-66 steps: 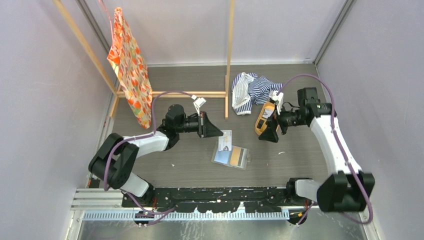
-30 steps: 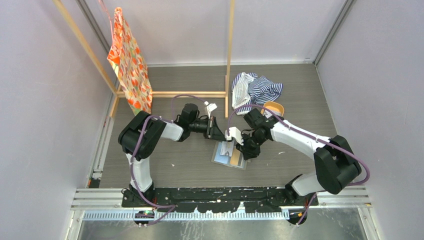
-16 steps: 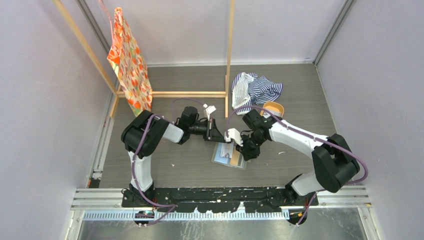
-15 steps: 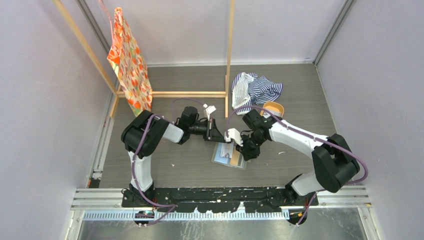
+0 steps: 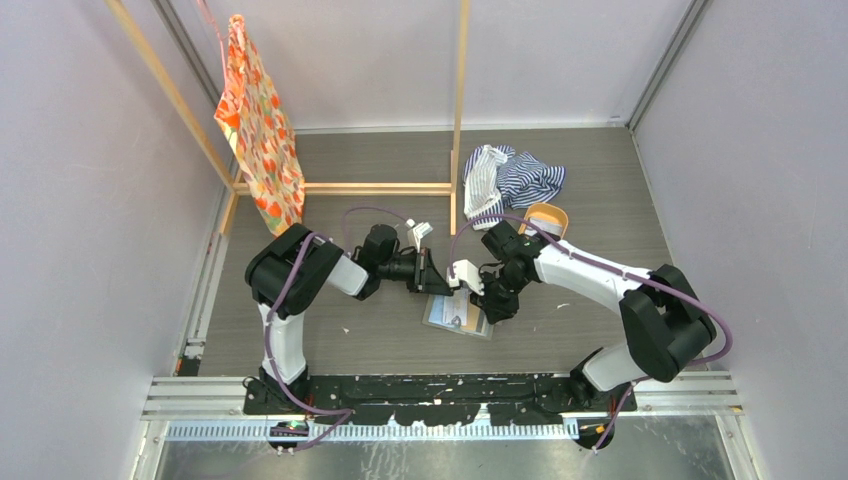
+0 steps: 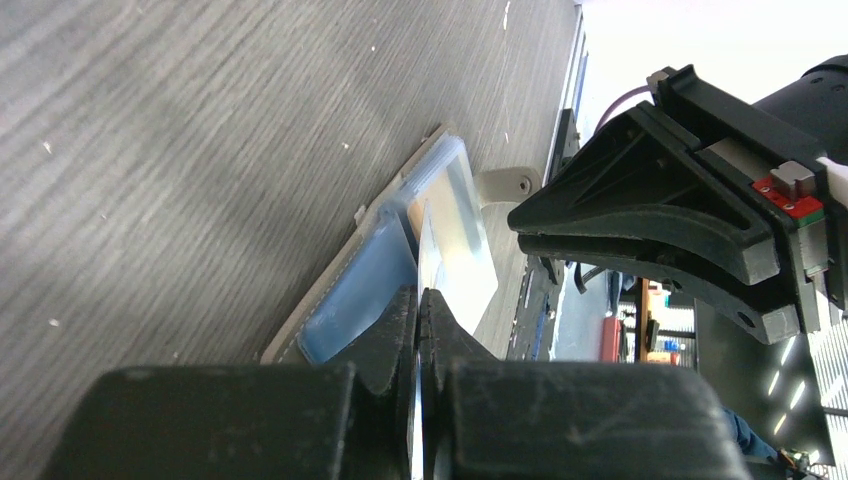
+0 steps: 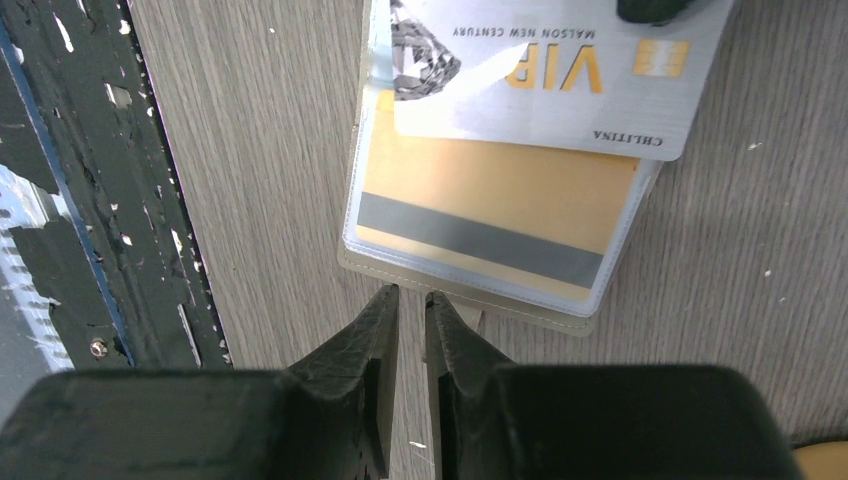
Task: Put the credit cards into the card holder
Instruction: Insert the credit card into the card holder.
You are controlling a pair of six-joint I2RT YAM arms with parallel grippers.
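Note:
The card holder (image 5: 448, 318) lies open on the table, its taupe rim (image 7: 450, 290) framing clear sleeves. One sleeve holds an orange card with a grey stripe (image 7: 490, 215), another a blue card (image 6: 360, 295). My left gripper (image 6: 418, 298) is shut on a silver credit card (image 7: 540, 90), seen edge-on from its wrist, slanting over the holder's far sleeve. In the top view that left gripper (image 5: 437, 283) is at the holder's far edge. My right gripper (image 7: 411, 295) stands at the holder's near edge beside the closing tab (image 7: 472, 320), its jaws a narrow gap apart with bare table between. From above, the right gripper (image 5: 487, 308) is right of the holder.
A striped cloth (image 5: 510, 180) and an orange tray (image 5: 548, 215) lie behind the right arm. A wooden frame (image 5: 458, 120) stands at the back, with a patterned orange cloth (image 5: 258, 130) hanging on its left. The black base rail (image 7: 70, 200) runs close by the holder.
The right arm has swung from the orange tray over to the card holder. The left gripper has come in to the holder's far edge, creeping slightly closer over the last second.

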